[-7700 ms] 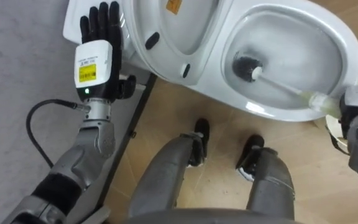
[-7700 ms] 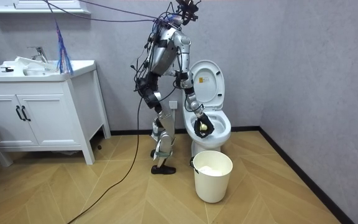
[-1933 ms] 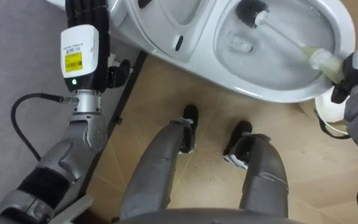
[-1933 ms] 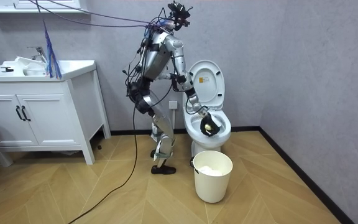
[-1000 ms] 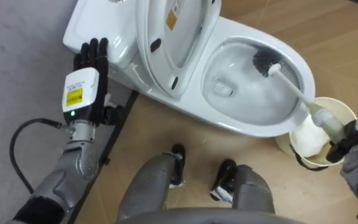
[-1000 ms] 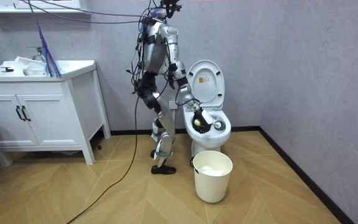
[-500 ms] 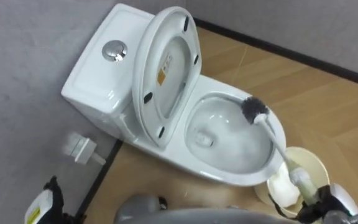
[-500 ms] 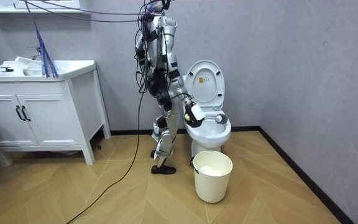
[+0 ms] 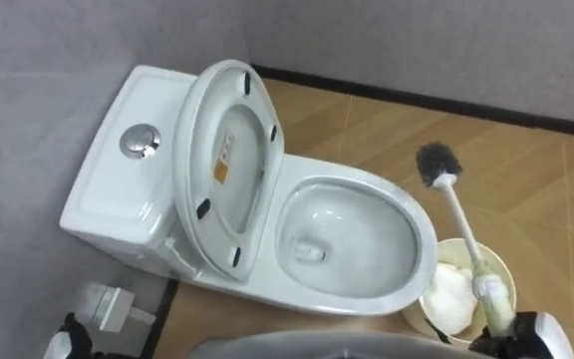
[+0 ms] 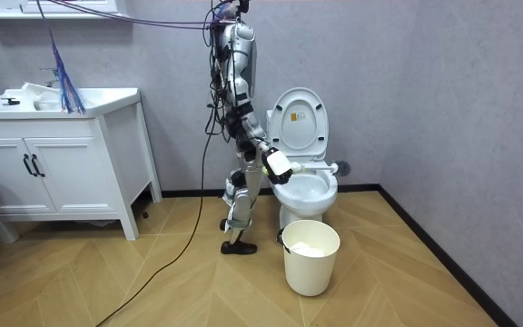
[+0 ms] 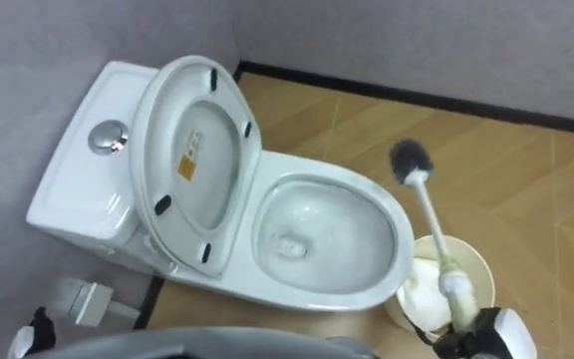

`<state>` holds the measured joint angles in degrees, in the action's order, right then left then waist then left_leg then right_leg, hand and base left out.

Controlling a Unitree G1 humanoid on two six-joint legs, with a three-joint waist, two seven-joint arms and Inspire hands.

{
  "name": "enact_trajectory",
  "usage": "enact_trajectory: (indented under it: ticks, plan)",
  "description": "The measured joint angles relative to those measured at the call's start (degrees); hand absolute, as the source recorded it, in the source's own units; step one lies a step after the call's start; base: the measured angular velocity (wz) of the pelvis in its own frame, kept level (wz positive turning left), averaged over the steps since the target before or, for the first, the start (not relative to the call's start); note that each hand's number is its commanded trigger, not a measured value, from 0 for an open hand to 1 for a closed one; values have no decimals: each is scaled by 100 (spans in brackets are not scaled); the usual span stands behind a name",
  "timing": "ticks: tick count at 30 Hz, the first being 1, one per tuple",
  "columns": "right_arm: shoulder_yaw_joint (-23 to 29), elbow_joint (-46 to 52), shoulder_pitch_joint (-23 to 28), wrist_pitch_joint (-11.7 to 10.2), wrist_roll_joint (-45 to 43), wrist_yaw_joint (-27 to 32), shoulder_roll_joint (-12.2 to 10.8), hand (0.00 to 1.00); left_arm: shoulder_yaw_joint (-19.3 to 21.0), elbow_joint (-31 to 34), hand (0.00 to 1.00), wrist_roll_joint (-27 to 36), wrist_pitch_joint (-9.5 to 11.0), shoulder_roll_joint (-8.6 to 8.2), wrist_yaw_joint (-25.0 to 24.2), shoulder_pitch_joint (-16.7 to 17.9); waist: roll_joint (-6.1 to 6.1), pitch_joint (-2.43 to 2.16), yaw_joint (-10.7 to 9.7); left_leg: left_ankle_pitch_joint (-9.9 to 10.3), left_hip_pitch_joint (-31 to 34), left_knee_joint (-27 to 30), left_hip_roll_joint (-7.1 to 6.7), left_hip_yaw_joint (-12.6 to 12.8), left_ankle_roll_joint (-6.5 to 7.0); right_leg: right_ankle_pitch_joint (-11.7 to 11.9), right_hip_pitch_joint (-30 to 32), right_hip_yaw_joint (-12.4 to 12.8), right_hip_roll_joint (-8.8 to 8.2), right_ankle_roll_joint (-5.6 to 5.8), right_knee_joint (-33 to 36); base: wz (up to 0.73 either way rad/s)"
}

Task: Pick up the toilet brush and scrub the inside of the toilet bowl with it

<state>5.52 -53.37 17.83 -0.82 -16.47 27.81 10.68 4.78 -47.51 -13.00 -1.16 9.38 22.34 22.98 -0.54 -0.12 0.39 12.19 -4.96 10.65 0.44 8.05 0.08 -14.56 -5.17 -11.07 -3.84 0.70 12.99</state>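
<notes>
The right hand (image 9: 534, 334), low beside the toilet's (image 9: 103, 204) front, was closed round the handle end of the brush (image 9: 456, 209). In the room view its forearm sloped downward. The brush was lifted clear of the bowl, its dark bristle head out past the toilet's side rim. A bucket (image 9: 506, 274) stood just beside the toilet's front. The left hand (image 9: 71, 339) hung below the toilet's tank; whether it was open or closed could not be told.

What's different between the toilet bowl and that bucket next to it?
The toilet bowl is oval and bright white; the bucket is round and cream. The bowl's inside looks bare, while the bucket holds white crumpled stuff. The bowl has a lid, raised upright; the bucket has none. Both are open on top.
</notes>
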Motion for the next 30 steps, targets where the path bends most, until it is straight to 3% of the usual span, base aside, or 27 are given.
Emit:
enact_trajectory:
  ticks: [7, 14, 15, 16, 17, 18, 19, 20, 27, 30]
  plan:
    - [424, -214, 2, -71, 635, 279, -131, 100, 211, -449, 0, -13, -15, -87, -76, -259, 19, 10, -173, 9, -92, -47, 39, 200, -13, 53, 10, 234, 55, 3, -41, -14]
    - [481, -703, -61, -9, 953, 282, -253, 100, 288, -551, 0, -31, -22, -192, -293, -535, 79, 25, -378, 61, -261, -170, 98, 443, -25, 80, 21, 549, 144, -10, -43, -22]
    - [482, -702, -36, 28, 976, 282, -270, 84, 286, -551, 0, -45, -22, -210, -303, -547, 80, 24, -441, 62, -282, -189, 98, 463, -23, 83, 23, 589, 152, -4, -36, -16]
    - [481, -702, -20, 65, 984, 281, -285, 56, 286, -551, 0, -56, -22, -211, -305, -595, 79, 26, -492, 63, -289, -200, 98, 491, -22, 89, 35, 620, 158, 0, -34, -16]
    - [481, -702, -12, 77, 1011, 281, -291, 51, 279, -550, 0, -68, -22, -211, -305, -625, 88, 31, -498, 63, -294, -204, 102, 519, -22, 103, 43, 643, 164, 0, -37, -19]
    - [481, -703, -7, 100, 1079, 282, -305, 11, 266, -551, 0, -113, -24, -212, -305, -677, 81, 27, -501, 63, -310, -218, 107, 566, -22, 120, 54, 692, 176, 3, -43, -21]
    - [482, -706, 11, 107, 1143, 282, -322, 4, 264, -569, 0, -131, -93, -222, -302, -698, 87, 26, -506, 62, -348, -252, 107, 594, -22, 129, 44, 731, 186, 5, -51, -18]
    - [482, -706, 27, 109, 1151, 282, -336, 0, 264, -594, 0, -138, -100, -222, -302, -696, 89, 27, -510, 62, -366, -261, 107, 603, -21, 129, 35, 742, 187, 5, -49, -11]
    - [596, -927, -42, 227, 613, 182, -372, 0, 402, -773, 0, -715, -154, -216, -456, -719, 85, 14, -486, 62, -466, -320, 104, 644, -21, 157, -34, 776, 199, 8, -134, -2]
    - [575, -977, -102, 344, 434, 113, -372, 0, 401, -819, 0, -781, -331, -204, -538, -693, 52, 9, -476, 62, -486, -315, 102, 625, -21, 158, -68, 775, 199, 9, -137, 0]
